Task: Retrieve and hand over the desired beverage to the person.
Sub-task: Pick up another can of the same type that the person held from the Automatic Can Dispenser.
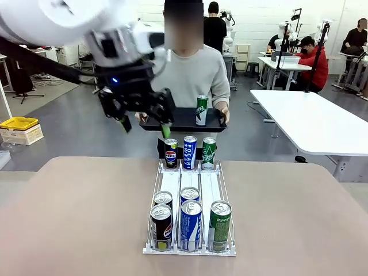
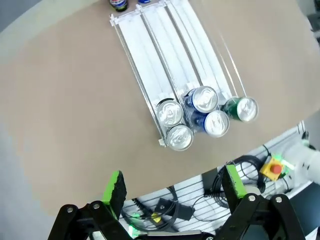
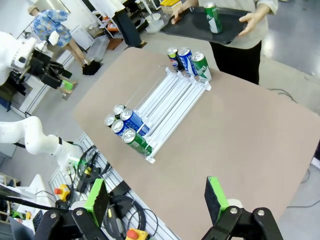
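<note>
The person [image 1: 192, 75] in a light grey sweatshirt stands at the table's far side, both hands on a black tray [image 1: 178, 119]. A green can [image 1: 201, 110] stands upright on that tray, also seen as the green can [image 3: 212, 17] in the right wrist view. A white wire rack [image 1: 190, 187] on the table holds three cans at its far end and several at its near end. My left gripper [image 1: 145, 127] hangs open and empty high over the table's near side, well short of the tray. From the left wrist view, the left gripper [image 2: 174, 190] looks down on the rack [image 2: 165, 50]. My right gripper [image 3: 156, 200] is open, high over the table's near side.
A long white table [image 1: 310, 121] stands to the right behind the person, and a yellow bin [image 1: 19, 123] sits on the floor at the left. Cables and a red stop button [image 2: 274, 169] lie below the table's near edge. Bare tabletop [image 1: 75, 218] flanks the rack.
</note>
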